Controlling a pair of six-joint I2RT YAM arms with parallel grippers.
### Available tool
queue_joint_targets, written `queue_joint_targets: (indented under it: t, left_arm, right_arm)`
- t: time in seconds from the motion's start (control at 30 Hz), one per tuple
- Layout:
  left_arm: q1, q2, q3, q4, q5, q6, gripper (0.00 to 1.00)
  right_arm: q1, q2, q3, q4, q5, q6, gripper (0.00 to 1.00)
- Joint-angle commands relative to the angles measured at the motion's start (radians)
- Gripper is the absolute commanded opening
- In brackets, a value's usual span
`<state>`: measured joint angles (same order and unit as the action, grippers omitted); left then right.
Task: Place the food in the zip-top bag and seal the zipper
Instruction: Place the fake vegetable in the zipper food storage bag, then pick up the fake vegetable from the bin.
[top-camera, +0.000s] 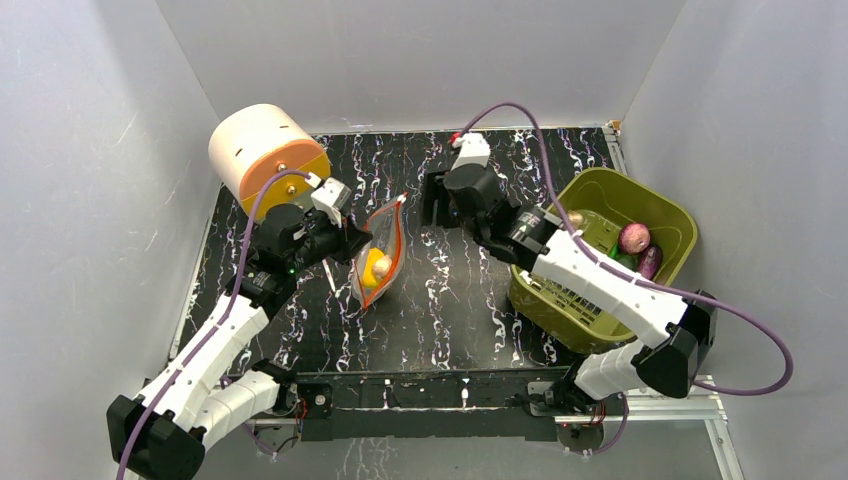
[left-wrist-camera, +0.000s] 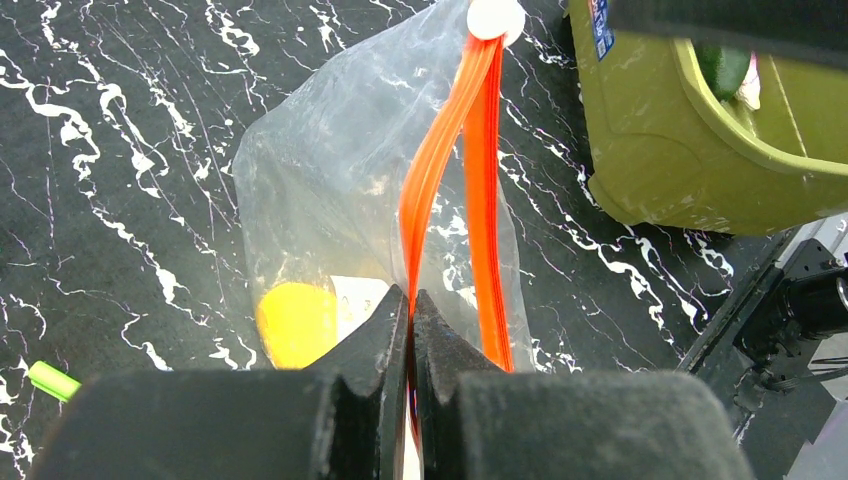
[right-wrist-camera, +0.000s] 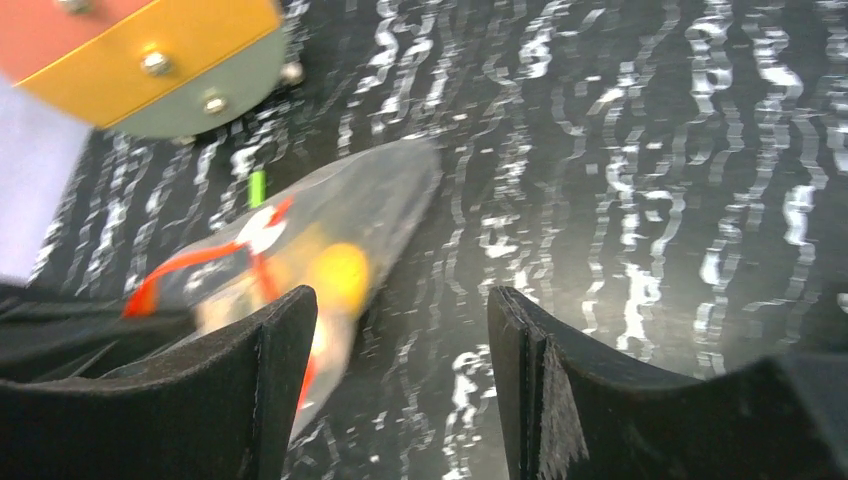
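Filling step in hand. My left gripper (left-wrist-camera: 411, 300) has its jaws closed on the zipper (left-wrist-camera: 480, 170), holding the zip-top bag (left-wrist-camera: 320, 180) left of centre on the table with the lemon (left-wrist-camera: 295, 322) inside. The right gripper (right-wrist-camera: 400, 300) has its jaws open and empty, near the bag's right. Next I judge: fetch the eggplant (top-camera: 650, 262) from the basket (top-camera: 610, 173), far right.

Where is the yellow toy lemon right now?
Top view, left of centre: the lemon sits inside the zip-top bag, whose zipper the left gripper pinches.

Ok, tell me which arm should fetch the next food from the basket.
Right. The left gripper is shut on the zipper, holding the bag up; the right gripper is open, empty, and nearer the basket, where the eggplant lies.
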<state>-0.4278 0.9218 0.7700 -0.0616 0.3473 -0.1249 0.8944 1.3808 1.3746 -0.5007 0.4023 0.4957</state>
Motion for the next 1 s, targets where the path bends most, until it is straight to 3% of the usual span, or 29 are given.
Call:
queue_joint_targets:
  t: [0.0, 0.33, 0.6, 0.97]
  left_arm:
    - [-0.005, -0.034, 0.003, 0.011, 0.012, 0.003, 0.0]
    - [-0.005, -0.032, 0.003, 0.014, 0.023, 0.002, 0.0]
    - [-0.005, -0.038, 0.003, 0.019, 0.033, -0.002, 0.0]
    - [-0.005, -0.042, 0.003, 0.019, 0.038, -0.004, 0.0]
  right_arm:
    - [-0.128, -0.024, 0.072, -0.084, 0.055, -0.057, 0.6]
    - [-0.382, -0.011, 0.104, -0.171, 0.096, -0.081, 0.57]
    - [-0.561, -0.032, 0.036, -0.163, 0.197, -0.115, 0.56]
    - [-0.868, -0.037, -0.081, -0.041, 0.022, -0.091, 0.54]
